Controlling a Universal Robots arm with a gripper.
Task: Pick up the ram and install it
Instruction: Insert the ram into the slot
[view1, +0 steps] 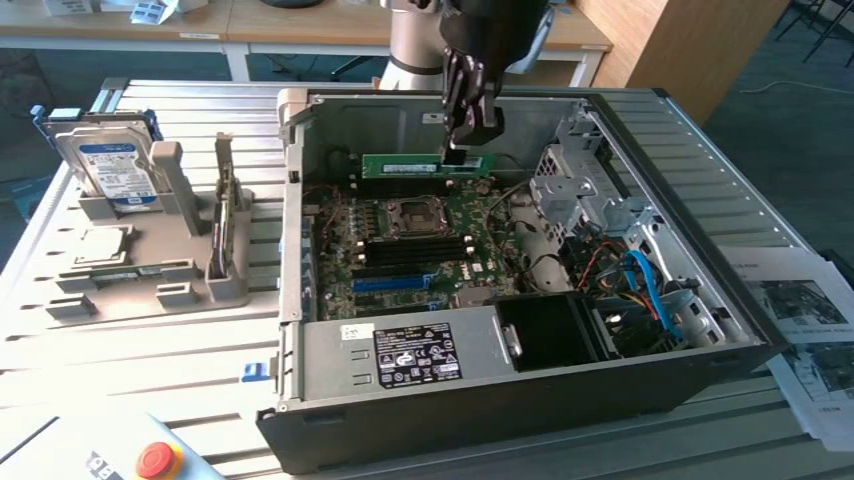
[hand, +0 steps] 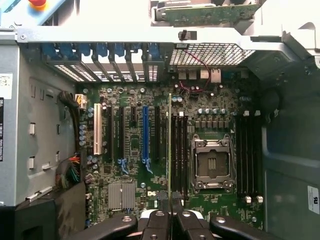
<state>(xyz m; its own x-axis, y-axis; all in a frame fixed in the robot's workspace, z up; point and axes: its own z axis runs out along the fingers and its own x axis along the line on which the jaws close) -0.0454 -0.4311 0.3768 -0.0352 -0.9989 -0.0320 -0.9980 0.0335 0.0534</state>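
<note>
The ram (view1: 427, 165), a thin green stick with a white label, hangs level inside the open computer case (view1: 667, 385), above the far part of the motherboard (view1: 454, 215). My gripper (view1: 461, 152) comes down from above and is shut on the stick's upper edge near its right end. In the wrist view the ram (hand: 169, 150) shows edge-on as a thin line between my fingertips (hand: 159, 222), over the board beside a bank of black memory slots (hand: 180, 150). A second bank of black slots (hand: 247, 150) lies on the other side of the CPU socket (hand: 210, 162).
A grey holder (view1: 147, 270) at the exterior view's left carries a hard drive (view1: 114, 165), an upright card (view1: 224, 215) and a small square chip (view1: 100, 243). The power supply (view1: 400, 350) fills the case's near side. Cables (view1: 647, 280) and drive bays (view1: 587, 180) crowd its right. A red button (view1: 158, 458) sits near the front.
</note>
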